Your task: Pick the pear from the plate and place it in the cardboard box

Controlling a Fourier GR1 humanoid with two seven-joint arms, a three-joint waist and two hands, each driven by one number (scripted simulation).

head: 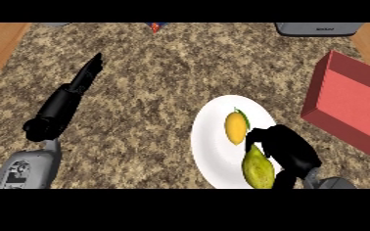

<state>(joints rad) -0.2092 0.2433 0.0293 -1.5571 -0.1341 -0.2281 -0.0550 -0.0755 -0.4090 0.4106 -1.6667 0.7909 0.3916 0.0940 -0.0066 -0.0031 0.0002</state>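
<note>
1. Right hand (289, 149) curls its fingers against the green pear (258, 169) on the white plate (213, 142).
2. Beside it lies a yellow fruit (236, 126).
3. Left hand (76, 90) rests open, fingers straight.
4. Red box (343, 100) sits at the right.

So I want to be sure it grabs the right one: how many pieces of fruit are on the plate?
2. A yellow-orange fruit near the white plate's middle; a green pear at its lower edge, under the right hand.
</note>
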